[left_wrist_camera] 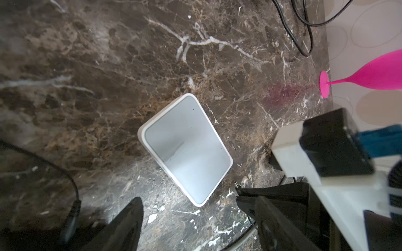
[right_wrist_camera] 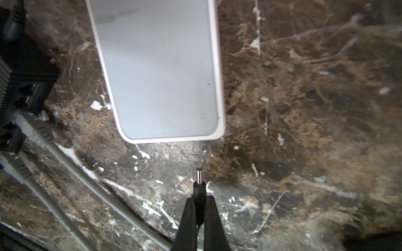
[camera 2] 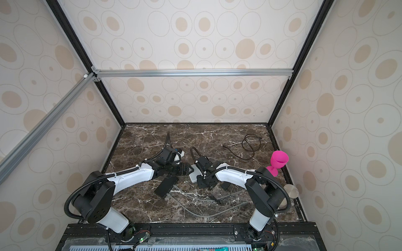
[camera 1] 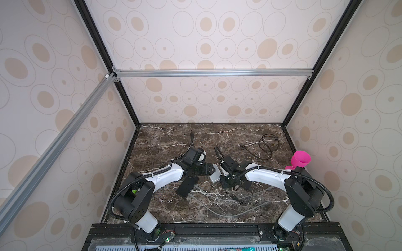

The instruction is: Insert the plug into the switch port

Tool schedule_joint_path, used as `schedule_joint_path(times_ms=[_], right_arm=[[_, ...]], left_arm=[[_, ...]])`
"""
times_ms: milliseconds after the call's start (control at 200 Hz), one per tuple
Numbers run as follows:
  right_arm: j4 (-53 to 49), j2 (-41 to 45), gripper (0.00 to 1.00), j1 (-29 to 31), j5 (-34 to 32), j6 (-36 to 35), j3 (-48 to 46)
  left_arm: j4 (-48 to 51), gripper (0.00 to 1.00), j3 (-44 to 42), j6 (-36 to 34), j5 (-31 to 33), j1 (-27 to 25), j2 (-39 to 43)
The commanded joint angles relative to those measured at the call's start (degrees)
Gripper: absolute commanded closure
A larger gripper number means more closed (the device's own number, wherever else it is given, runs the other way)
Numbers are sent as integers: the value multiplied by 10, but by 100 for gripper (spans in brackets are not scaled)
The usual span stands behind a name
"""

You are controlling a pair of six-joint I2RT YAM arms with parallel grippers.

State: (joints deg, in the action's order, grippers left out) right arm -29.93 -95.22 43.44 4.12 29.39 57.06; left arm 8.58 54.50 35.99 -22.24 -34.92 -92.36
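Black plug (right_wrist_camera: 199, 188) pinched in right claw (right_wrist_camera: 199, 199) (tip near white switch (right_wrist_camera: 161, 71))

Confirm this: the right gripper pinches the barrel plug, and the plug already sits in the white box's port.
Not quite. The right gripper does pinch the plug, but the plug is not in the white box: its metal tip hangs free, short of the box's edge, with bare marble between them. The right wrist view shows it.

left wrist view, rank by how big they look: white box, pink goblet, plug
1. white box
2. pink goblet, though the frame edge cuts it off
3. plug, only a tiny tip showing
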Motion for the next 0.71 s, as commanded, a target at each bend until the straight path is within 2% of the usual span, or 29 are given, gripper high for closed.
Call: schedule_joint_path(times_ms=[0,75,155,240,305,495,700], right_arm=[[-32,25,100,-6,-15,-63,-9],[-35,33,100,-6,13,-128,-7],[-16,47,100,-6,102,-205,-22],[-15,50,100,-11,176,-231,-24],[-11,48,100,-14,208,-231,-25],[-17,32,100,-21,212,-213,-19],[-49,2,100,-50,185,-217,-18]], left_arm=[[56,26,53,-60,23,2,-34],[84,31,90,-84,47,5,-67],[103,35,125,-101,52,13,-104],[103,37,151,-107,35,22,-141],[95,37,164,-108,15,27,-162],[58,39,168,-96,-43,28,-193],[26,39,115,-77,-84,28,-164]])
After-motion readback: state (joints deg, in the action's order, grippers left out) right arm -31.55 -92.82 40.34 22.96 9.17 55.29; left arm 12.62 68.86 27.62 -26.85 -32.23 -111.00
